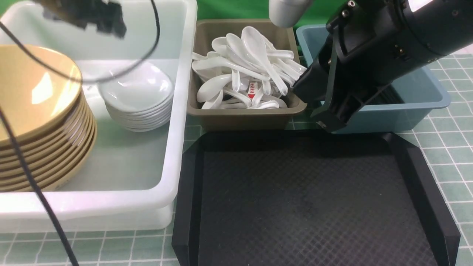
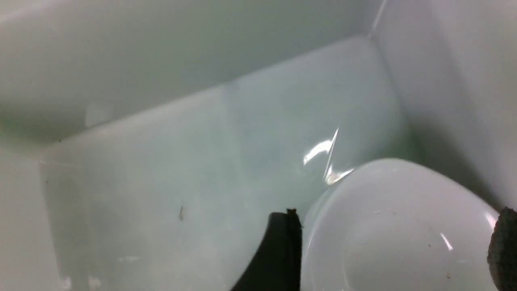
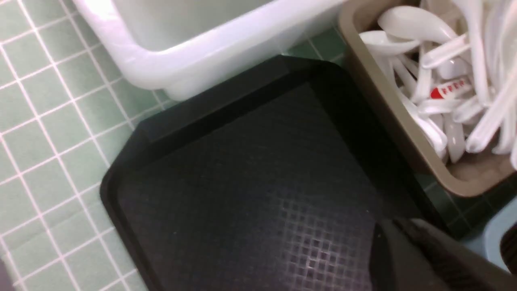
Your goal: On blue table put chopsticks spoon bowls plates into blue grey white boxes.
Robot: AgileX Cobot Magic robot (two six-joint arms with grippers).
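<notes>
White box point(image 1: 181, 111): left side of the counter point(image 1: 454, 155), long axis running near edge to far edge. Inside, by its left wall, a stack of plates point(image 1: 37, 111), openings up, the stack leaning so the top plate tilts toward the near edge. Just right of them and touching the right wall, a level stack of bowls point(image 1: 140, 92), openings up.

Grey box point(image 1: 244, 114): middle of the counter toward the far edge, touching the white box. It holds a jumbled heap of spoons point(image 1: 251, 66). Handles cross at all angles; the topmost few lie with scoops toward the far edge and handles slanting near-right.

Blue box point(image 1: 425, 103): toward the far right corner, largely hidden by the right arm. Chopsticks cannot be made out.

Black tray point(image 1: 306, 199): near edge, centre, in front of the two small boxes.

Left end effector point(image 2: 391, 250): above the white box, fingers point(image 2: 278, 254) set wide, gripping nothing, the top bowl showing below between them.

Right end effector point(image 1: 327, 120): over the blue box's near left corner, tips pointing down toward the tray's far edge, fingers nearly closed, seemingly on something thin.
</notes>
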